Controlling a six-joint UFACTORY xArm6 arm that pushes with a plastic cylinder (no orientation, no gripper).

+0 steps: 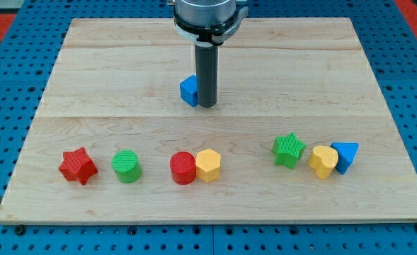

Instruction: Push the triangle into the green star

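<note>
The blue triangle (345, 155) lies at the view's lower right, touching a yellow heart-shaped block (323, 161) on its left. The green star (288, 149) sits just left of the yellow heart, close to it. My tip (207, 105) is near the board's middle top, far up and left of these blocks. It stands right beside a small blue cube (188, 91), on that block's right side, partly hiding it.
Along the view's bottom row from the left lie a red star (77, 166), a green cylinder (126, 166), a red cylinder (183, 168) and a yellow hexagon (209, 165) touching it. The wooden board (109, 71) rests on a blue perforated table.
</note>
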